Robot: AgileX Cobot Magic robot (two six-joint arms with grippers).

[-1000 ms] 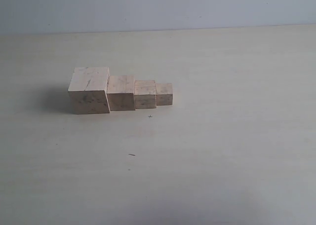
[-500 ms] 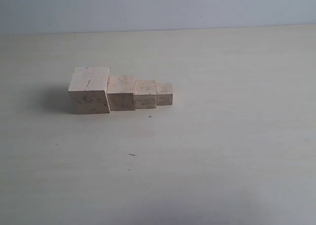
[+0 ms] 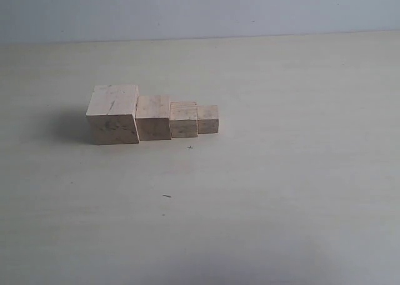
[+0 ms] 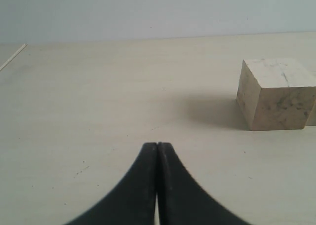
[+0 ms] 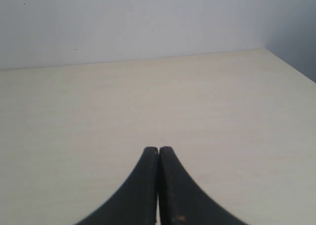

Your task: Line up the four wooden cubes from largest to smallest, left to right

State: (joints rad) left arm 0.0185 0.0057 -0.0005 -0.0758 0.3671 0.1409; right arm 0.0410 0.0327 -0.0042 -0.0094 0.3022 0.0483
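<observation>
Four pale wooden cubes stand touching in a row in the exterior view. The largest cube (image 3: 113, 114), with dark scribbles, is at the left; then come the second cube (image 3: 154, 117), the third cube (image 3: 184, 120) and the smallest cube (image 3: 208, 119) at the right. Neither arm shows in that view. The left wrist view has the largest cube (image 4: 277, 93) well away from my left gripper (image 4: 157, 145), whose black fingers are pressed together and empty. My right gripper (image 5: 158, 149) is shut too, over bare table, with no cube in its view.
The pale wooden table (image 3: 281, 172) ends at a light wall behind. A small dark speck (image 3: 167, 196) lies in front of the row. The table's right edge (image 5: 291, 67) shows in the right wrist view.
</observation>
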